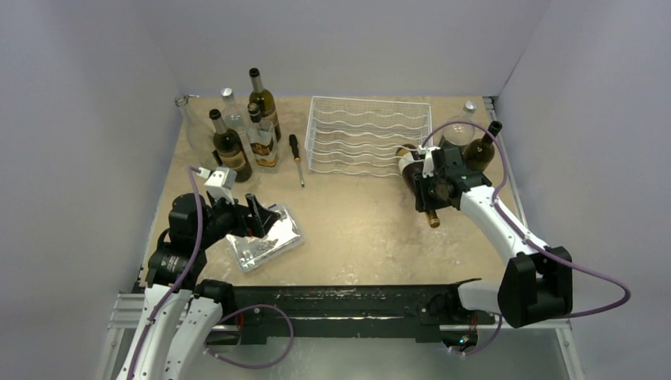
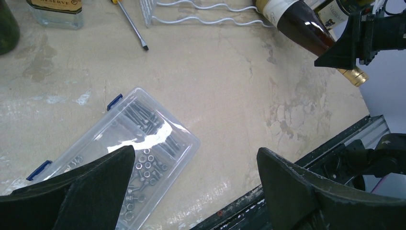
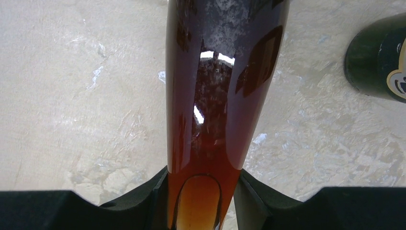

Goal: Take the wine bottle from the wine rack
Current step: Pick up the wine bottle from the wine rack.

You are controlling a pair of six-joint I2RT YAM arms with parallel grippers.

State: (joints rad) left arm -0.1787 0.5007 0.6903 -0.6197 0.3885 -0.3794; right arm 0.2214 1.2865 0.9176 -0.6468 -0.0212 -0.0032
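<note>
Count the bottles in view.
8. Five stand in the far-left cluster; one wine bottle is held by the right gripper at the wine rack's corner; a dark bottle and a clear bottle stand far right. Others possibly hidden.

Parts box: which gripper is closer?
Left. The left gripper hangs open directly above the parts box; the right gripper is far to its right, shut on the wine bottle by the wine rack.

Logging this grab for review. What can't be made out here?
- Top view: the right gripper covers part of the wine bottle; whether its base touches the wine rack is unclear.
- Right wrist view: the bottle's base and cap are cut off by the frame edges.
</note>
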